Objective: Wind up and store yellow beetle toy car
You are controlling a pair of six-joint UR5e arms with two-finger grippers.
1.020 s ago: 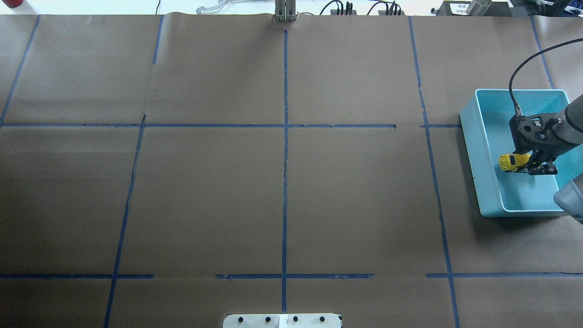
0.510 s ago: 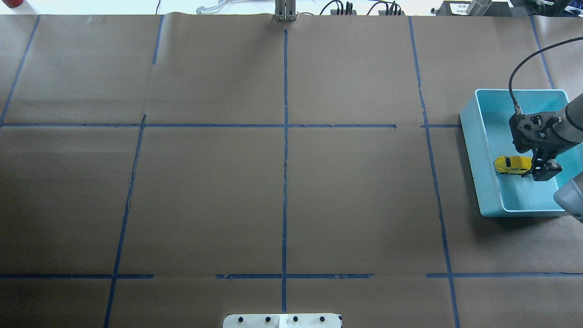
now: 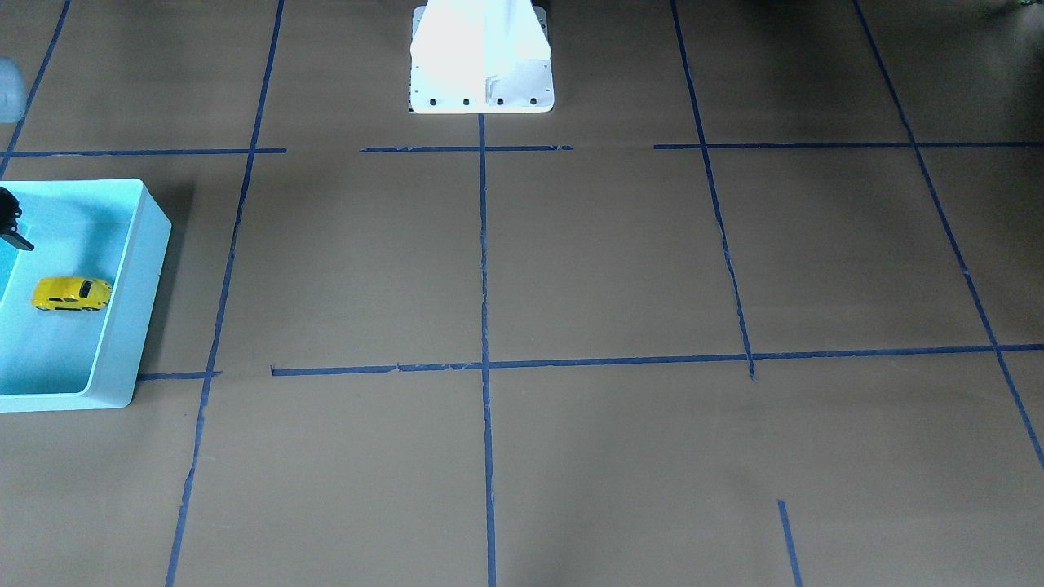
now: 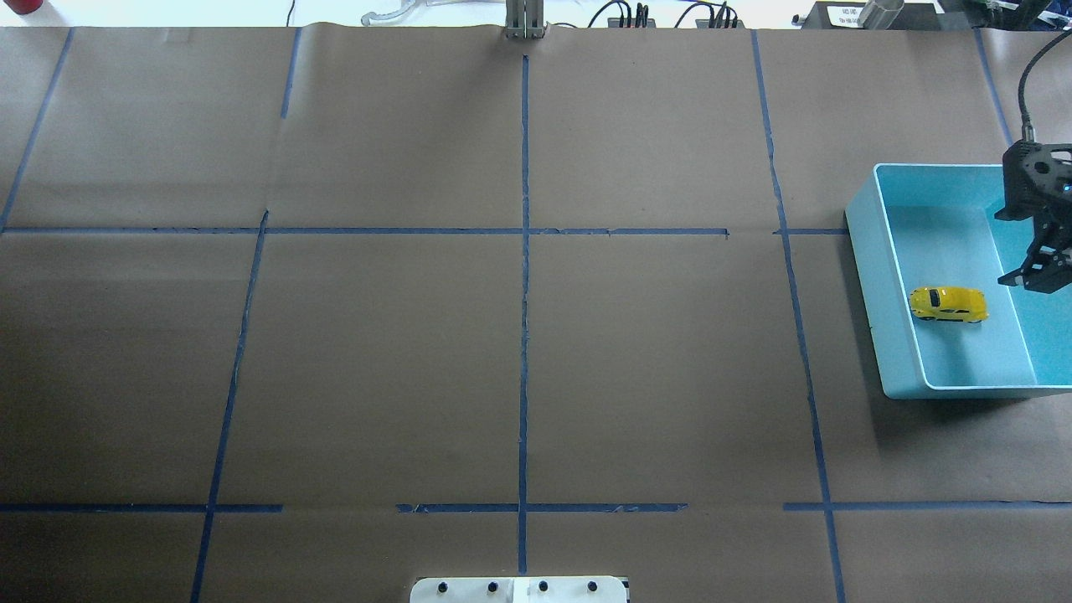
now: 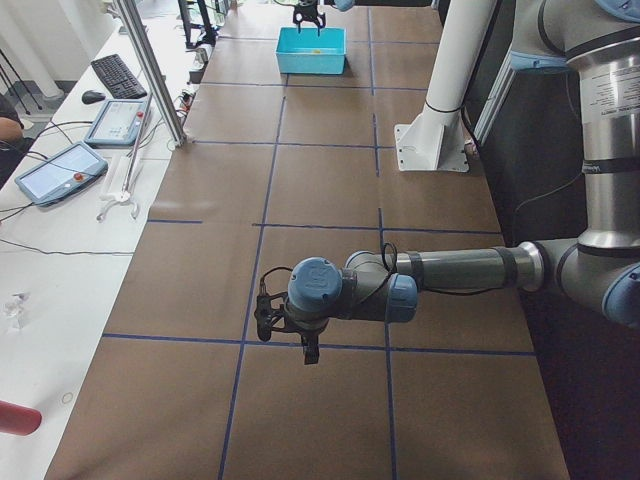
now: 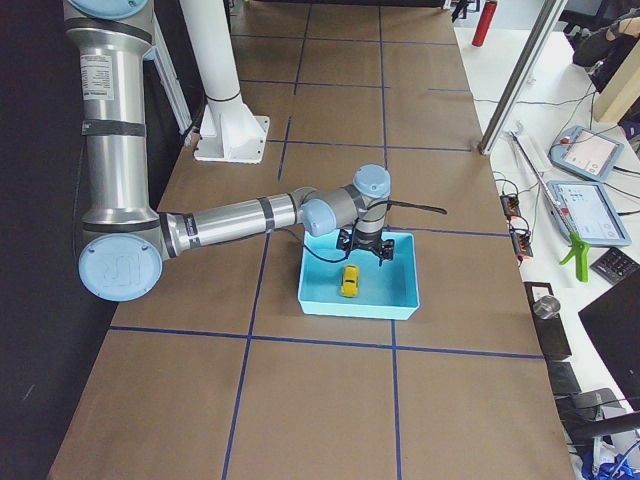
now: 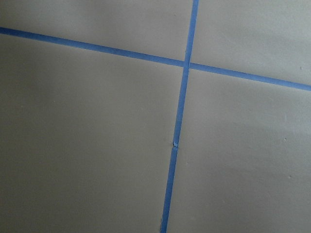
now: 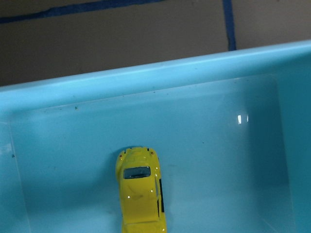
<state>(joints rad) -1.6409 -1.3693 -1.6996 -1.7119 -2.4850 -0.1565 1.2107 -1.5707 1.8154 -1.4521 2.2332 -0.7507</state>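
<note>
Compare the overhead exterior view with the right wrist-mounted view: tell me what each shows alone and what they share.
Only the overhead view shows the right gripper, open, over the light blue bin and apart from the yellow beetle toy car, along with the whole taped table. Only the wrist view shows the car's dark window close up and small dark specks on the bin floor. Both show the car upright on the bin floor, with brown paper and blue tape beyond the bin's wall.
</note>
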